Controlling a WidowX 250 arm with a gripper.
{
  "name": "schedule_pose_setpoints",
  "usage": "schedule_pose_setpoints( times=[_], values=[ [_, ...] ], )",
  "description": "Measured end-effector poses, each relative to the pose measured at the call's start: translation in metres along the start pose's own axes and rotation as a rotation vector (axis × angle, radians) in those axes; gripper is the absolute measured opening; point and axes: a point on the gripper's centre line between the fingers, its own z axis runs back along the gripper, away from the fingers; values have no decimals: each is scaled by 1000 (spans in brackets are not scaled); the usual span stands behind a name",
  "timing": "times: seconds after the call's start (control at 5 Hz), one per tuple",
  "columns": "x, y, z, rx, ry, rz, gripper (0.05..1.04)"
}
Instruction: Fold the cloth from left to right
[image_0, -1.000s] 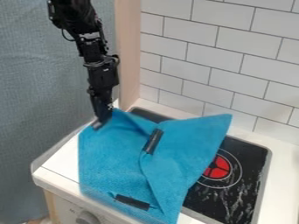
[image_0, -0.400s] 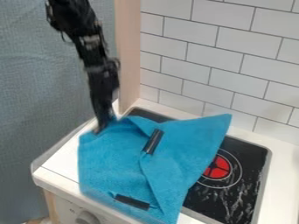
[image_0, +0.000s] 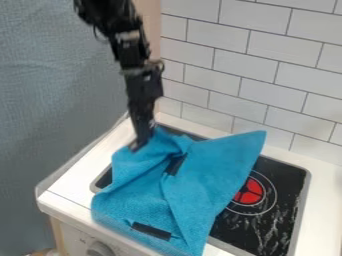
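Here we are, my tool (image_0: 138, 144) clamped on the blue cloth (image_0: 214, 167) at its upper left edge! Folds bunch alongside, and the cloth drapes over the black stovetop (image_0: 284, 202).

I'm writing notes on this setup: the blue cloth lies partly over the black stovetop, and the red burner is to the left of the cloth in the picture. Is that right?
Not quite: the camera view shows the red burner to the right of the blue cloth. The cloth does lie partly over the black stovetop.
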Motion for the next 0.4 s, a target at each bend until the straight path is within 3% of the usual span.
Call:
schedule_pose_setpoints(
  times=[0.4],
  values=[
    [17, -35, 33, 10, -48, -41, 48]
  ],
)
